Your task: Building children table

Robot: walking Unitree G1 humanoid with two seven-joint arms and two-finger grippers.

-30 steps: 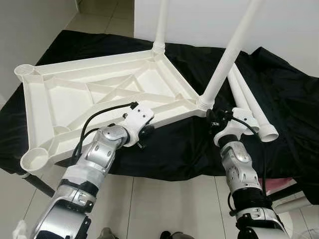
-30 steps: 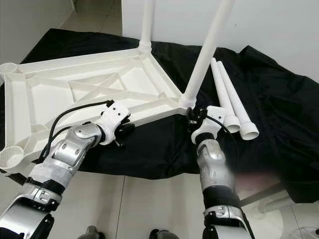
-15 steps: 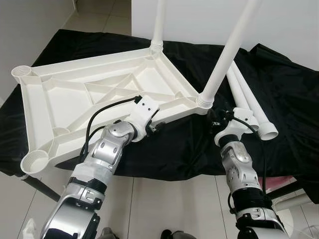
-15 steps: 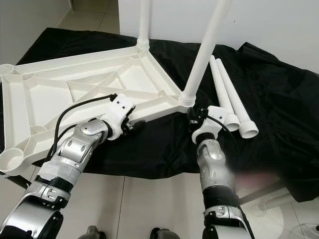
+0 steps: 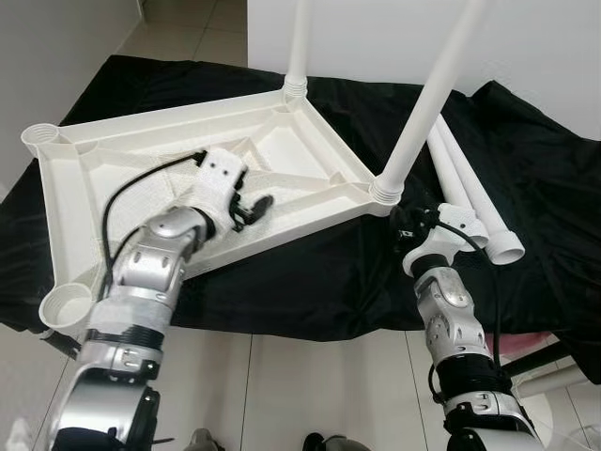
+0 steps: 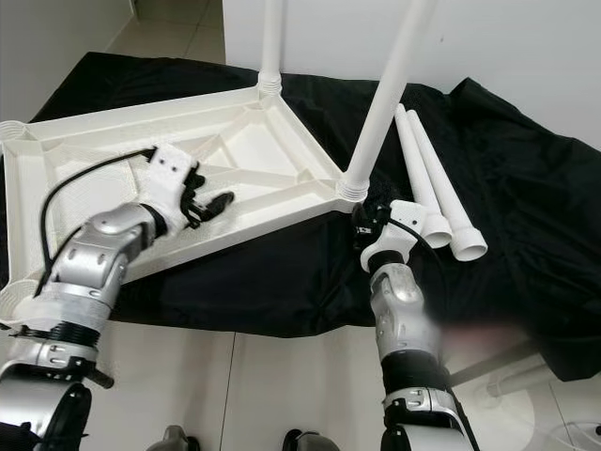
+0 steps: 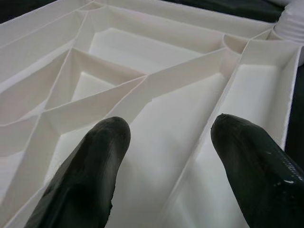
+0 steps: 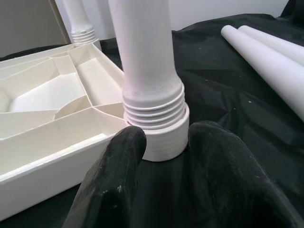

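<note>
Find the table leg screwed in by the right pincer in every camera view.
Left eye: leg slants up, right of centre.
Right eye: same leg, near centre.
Left wrist: ribbed white bit at the edge, possibly its base.
Right wrist: leg upright, close ahead.
Shared landmark: its threaded collar at the tabletop corner.

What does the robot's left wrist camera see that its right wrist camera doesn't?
Left wrist view: the left claw, fingers apart, hovering over the ribbed underside of the upside-down white tabletop.

Right wrist view: the right claw at the threaded base of a screwed-in leg, a second standing leg, and two loose legs lying on the black cloth.

Both show the tabletop's white ribs.
</note>
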